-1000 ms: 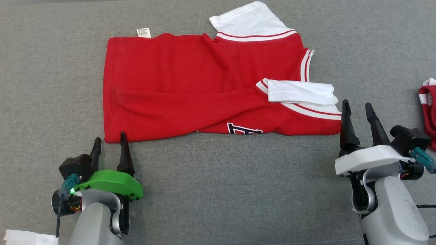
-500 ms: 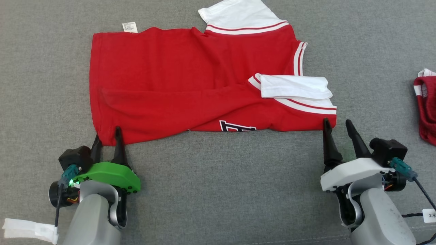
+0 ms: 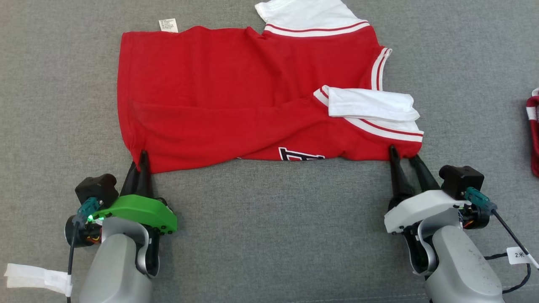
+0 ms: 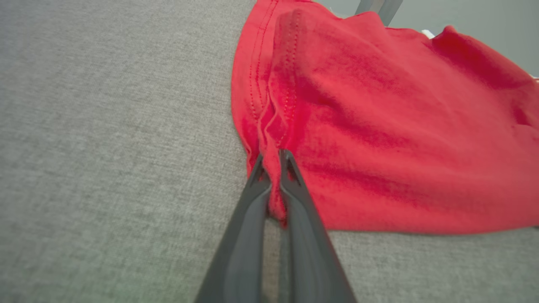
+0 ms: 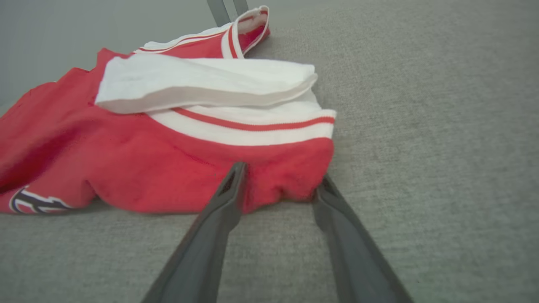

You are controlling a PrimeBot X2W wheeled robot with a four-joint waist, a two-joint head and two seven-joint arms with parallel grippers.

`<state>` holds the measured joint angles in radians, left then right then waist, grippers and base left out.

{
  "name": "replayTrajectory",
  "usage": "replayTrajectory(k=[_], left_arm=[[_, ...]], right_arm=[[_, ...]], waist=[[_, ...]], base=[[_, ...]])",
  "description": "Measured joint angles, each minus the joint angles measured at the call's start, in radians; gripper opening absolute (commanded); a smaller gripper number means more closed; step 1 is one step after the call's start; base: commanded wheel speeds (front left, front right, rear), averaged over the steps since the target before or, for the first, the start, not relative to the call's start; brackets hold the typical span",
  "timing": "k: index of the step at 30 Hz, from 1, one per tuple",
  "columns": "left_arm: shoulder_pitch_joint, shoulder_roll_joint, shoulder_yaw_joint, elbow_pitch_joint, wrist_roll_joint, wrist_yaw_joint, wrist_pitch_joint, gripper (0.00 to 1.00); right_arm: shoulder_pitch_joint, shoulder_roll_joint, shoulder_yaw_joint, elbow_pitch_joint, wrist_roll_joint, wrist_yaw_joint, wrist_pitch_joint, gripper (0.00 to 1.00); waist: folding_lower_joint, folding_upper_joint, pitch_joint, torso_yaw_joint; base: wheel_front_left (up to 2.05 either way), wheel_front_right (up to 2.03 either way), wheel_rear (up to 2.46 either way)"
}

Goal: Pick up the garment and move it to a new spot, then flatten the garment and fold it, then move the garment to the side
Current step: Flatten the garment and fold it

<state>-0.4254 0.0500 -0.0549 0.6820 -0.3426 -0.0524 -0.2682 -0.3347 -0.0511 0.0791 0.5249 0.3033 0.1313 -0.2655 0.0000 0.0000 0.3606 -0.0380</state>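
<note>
Left gripper (image 4: 271, 155) pinches garment (image 3: 236, 97); right gripper (image 5: 280, 179) straddles it.

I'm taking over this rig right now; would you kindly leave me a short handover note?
Left claw: shut on the near-left corner of the garment.
Right claw: open, fingers astride the near-right corner, not gripping.
The garment lies spread on the grey surface, one white sleeve tucked over it.
Done: laid out fairly flat.
Left: close right claw, fold, move aside.

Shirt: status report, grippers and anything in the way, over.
Left gripper shut on shirt, near-left corner. Right gripper open, astride near-right corner. Shirt lying folded on grey surface. Second red garment far right, apart.
</note>
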Motion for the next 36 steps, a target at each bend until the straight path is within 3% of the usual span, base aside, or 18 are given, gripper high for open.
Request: replayTrajectory(k=[8, 19, 20, 21, 22, 23, 31, 36], left_arm=[[0.079, -0.004, 0.099, -0.137, -0.020, 0.022, 0.004, 0.00], [0.309, -0.006, 0.076, -0.158, -0.029, 0.020, 0.004, 0.00], [0.318, -0.005, 0.069, -0.158, -0.033, 0.024, 0.004, 0.00], [0.325, -0.005, 0.062, -0.159, -0.035, 0.028, 0.004, 0.26], [0.327, -0.005, 0.056, -0.159, -0.041, 0.033, 0.004, 0.87], [0.327, -0.004, 0.054, -0.159, -0.048, 0.036, 0.004, 1.00], [0.220, -0.002, 0.044, -0.192, -0.026, 0.057, 0.004, 1.00], [0.038, 0.013, 0.058, -0.077, 0.020, 0.045, 0.004, 1.00]], right_arm=[[0.040, -0.003, -0.040, -0.007, -0.007, 0.001, 0.001, 0.00], [0.191, -0.054, 0.010, -0.009, 0.084, 0.002, 0.002, 0.00], [0.196, -0.057, 0.016, -0.008, 0.085, 0.002, 0.002, 0.11], [0.201, -0.061, 0.026, -0.004, 0.088, 0.001, 0.002, 0.50], [0.204, -0.062, 0.027, 0.000, 0.096, 0.001, 0.002, 1.00], [0.204, -0.060, 0.020, 0.003, 0.109, 0.000, 0.002, 1.00], [0.121, -0.053, -0.001, -0.047, 0.082, 0.000, 0.001, 1.00], [0.025, -0.051, 0.016, -0.069, 0.060, 0.000, 0.002, 1.00]], waist=[[0.0000, 0.0000, -0.061, 0.011], [0.0000, 0.0000, -0.203, 0.031], [0.0000, 0.0000, -0.210, 0.033], [0.0000, 0.0000, -0.218, 0.036], [0.0000, 0.0000, -0.222, 0.039], [0.0000, 0.0000, -0.222, 0.042], [0.0000, 0.0000, -0.171, 0.043], [0.0000, 0.0000, -0.113, 0.031]], base=[[0.00, 0.00, 0.00], [0.00, 0.00, 0.00], [0.00, 0.00, 0.00], [0.00, 0.00, 0.00], [0.00, 0.00, 0.00], [0.00, 0.00, 0.00], [0.00, 0.00, 0.00], [0.00, 0.00, 0.00]])
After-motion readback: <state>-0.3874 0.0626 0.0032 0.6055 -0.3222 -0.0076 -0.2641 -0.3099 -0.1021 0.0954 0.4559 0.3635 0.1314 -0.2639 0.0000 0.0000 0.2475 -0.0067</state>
